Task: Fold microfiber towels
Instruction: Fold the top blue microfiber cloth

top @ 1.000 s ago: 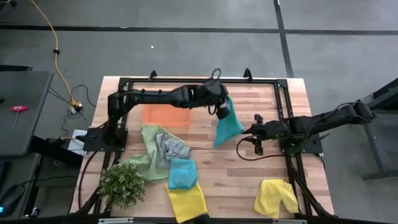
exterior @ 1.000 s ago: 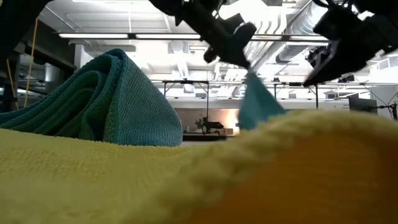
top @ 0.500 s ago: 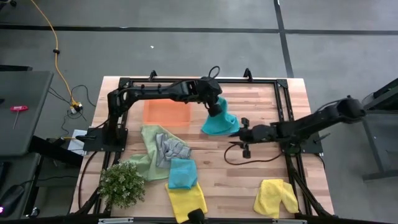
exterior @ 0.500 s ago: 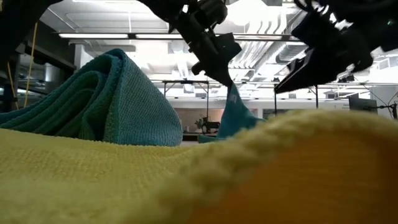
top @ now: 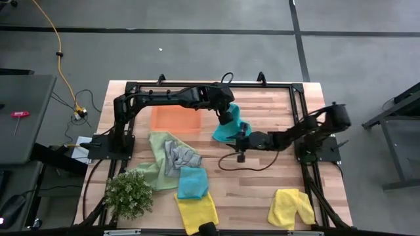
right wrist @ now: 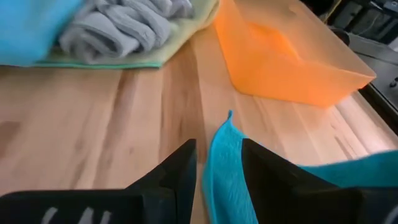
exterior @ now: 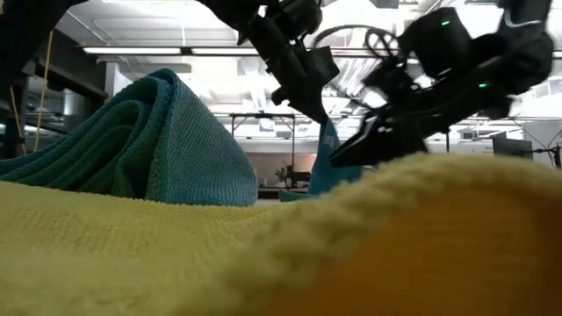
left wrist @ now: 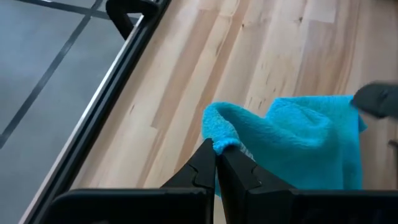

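Just beside the orange tray (top: 176,120), the left gripper (top: 227,118) pinched a corner of the teal towel (top: 230,128) on the worktop (top: 275,183). The right gripper (top: 240,141) was spread around the towel's other corner.

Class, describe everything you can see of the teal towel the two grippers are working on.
The teal towel is a soft, fuzzy cloth, bunched and partly lifted off the wooden table, beside the orange tray. The left gripper is shut on one raised edge. The right gripper is open, a hanging corner standing between its fingers. The rest rests crumpled on the wood.
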